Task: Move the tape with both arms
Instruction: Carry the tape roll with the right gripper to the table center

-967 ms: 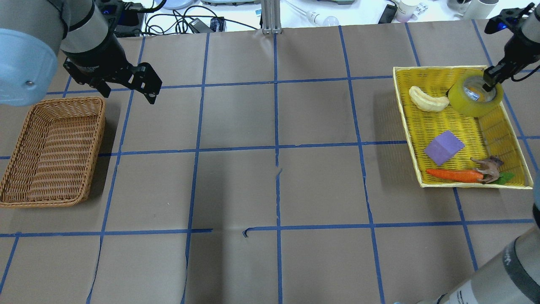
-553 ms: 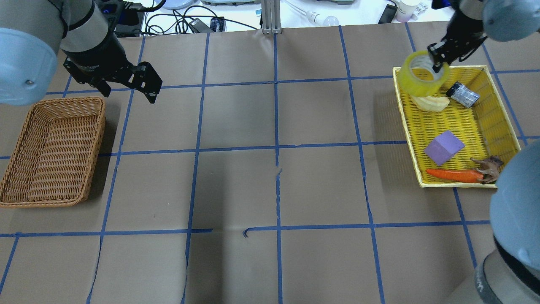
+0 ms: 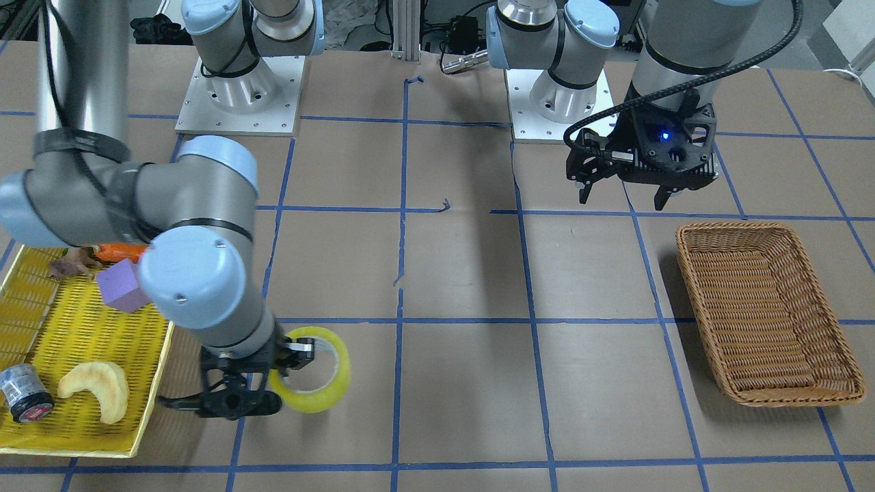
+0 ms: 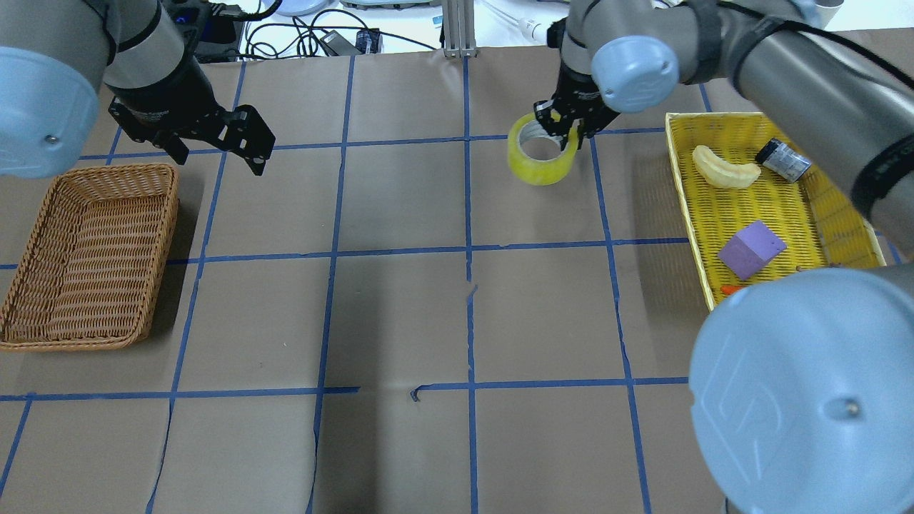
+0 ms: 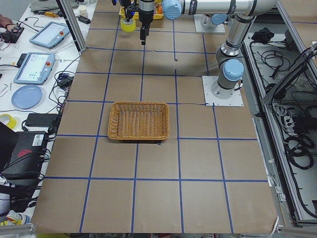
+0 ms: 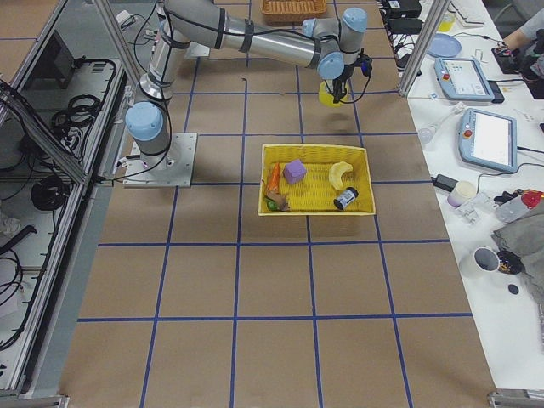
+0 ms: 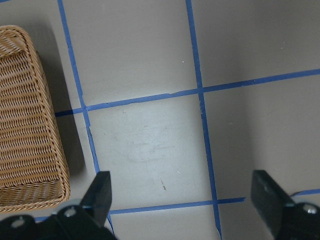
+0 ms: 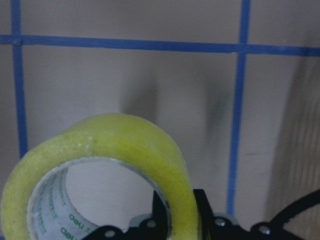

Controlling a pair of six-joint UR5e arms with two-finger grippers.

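Note:
The yellow tape roll [image 4: 541, 163] hangs in my right gripper [image 4: 566, 133], which is shut on its wall with one finger inside the grey-white core. The roll is tilted, over the brown table left of the yellow tray. It also shows in the front view [image 3: 313, 402] and fills the lower left of the right wrist view [image 8: 125, 145], where the fingers [image 8: 202, 210] pinch its lower edge. My left gripper [image 4: 218, 160] is open and empty above the table, beside the far corner of the wicker basket [image 4: 114, 170]. In the left wrist view its fingertips [image 7: 100, 187] stand wide apart.
The yellow tray [image 4: 742, 116] at the right holds a banana piece [image 4: 725, 170], a dark cylinder [image 4: 783, 160], a purple block [image 4: 751, 249] and a partly hidden carrot. The wicker basket [image 3: 738, 225] holds nothing. Cables and devices lie beyond the table's far edge.
My right gripper lifted the tape out of the yellow tray and carried it left, over the table near the middle. The dark cylinder became visible. My left arm stayed still.

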